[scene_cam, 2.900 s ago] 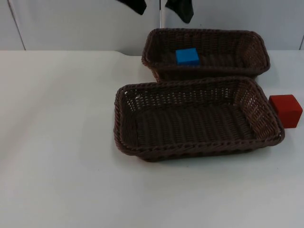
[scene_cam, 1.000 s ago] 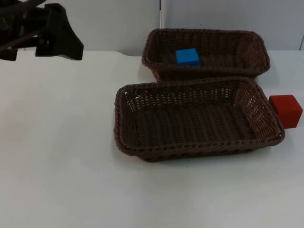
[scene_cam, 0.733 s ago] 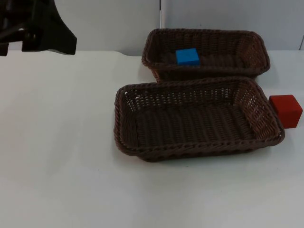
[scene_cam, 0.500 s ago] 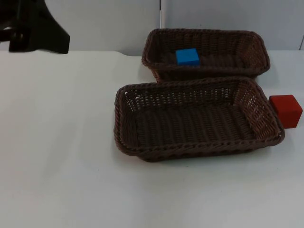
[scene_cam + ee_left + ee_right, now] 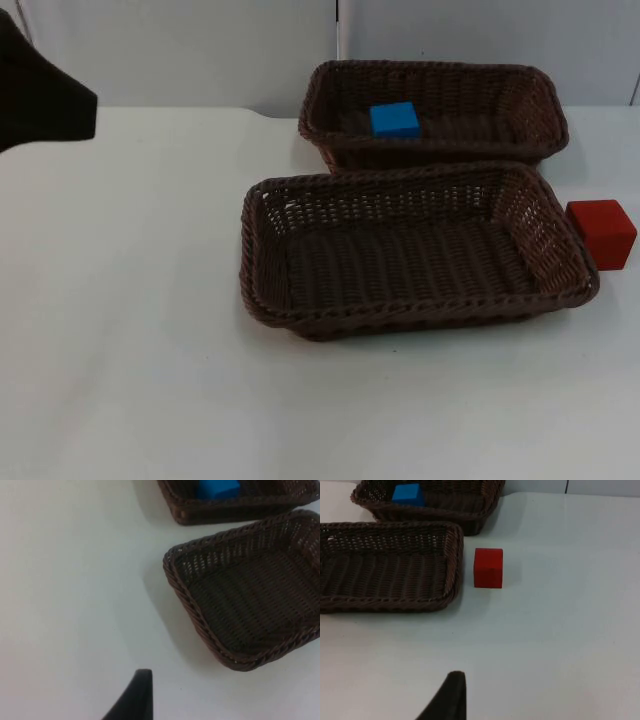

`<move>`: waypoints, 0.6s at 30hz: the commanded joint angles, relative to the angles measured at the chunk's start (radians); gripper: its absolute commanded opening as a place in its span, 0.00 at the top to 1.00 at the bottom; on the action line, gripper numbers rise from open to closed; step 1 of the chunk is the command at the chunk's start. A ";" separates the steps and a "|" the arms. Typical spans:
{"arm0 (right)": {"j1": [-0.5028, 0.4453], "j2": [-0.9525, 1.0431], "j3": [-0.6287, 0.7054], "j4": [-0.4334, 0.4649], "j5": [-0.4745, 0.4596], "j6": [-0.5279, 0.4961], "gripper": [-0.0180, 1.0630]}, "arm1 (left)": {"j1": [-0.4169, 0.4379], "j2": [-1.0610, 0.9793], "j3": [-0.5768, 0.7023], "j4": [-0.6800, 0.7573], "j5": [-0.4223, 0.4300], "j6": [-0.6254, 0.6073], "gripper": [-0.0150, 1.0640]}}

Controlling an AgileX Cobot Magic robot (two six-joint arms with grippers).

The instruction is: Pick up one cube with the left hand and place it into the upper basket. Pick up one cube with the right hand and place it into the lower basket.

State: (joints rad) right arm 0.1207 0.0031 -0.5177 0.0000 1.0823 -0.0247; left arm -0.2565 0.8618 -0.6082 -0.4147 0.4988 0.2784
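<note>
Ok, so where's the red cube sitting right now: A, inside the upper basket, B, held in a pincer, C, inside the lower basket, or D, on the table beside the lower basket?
D: the red cube rests on the white table just outside the lower basket, while the upper basket holds the blue cube.

Blue cube [image 5: 217, 488] lies in the upper basket [image 5: 235, 509]; lower basket [image 5: 250, 600] empty.

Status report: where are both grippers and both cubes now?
Left gripper high at table's far left. Blue cube in upper basket. Red cube on table beside lower basket. Nothing blocks it.
</note>
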 commanded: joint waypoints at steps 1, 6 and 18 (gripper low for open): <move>-0.004 -0.003 0.002 0.008 -0.003 0.002 0.01 | 0.001 -0.035 0.005 0.003 0.016 -0.008 0.01; -0.004 -0.003 0.002 0.010 -0.003 0.009 0.01 | 0.001 -0.066 0.005 0.031 0.063 -0.008 0.01; -0.004 -0.003 0.002 -0.021 -0.005 0.062 0.01 | 0.001 -0.077 0.005 0.034 0.072 -0.008 0.01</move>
State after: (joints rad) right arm 0.1207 0.0031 -0.5177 0.0000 1.0823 0.0092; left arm -0.2565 0.7982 -0.6082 -0.3855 0.5681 0.2757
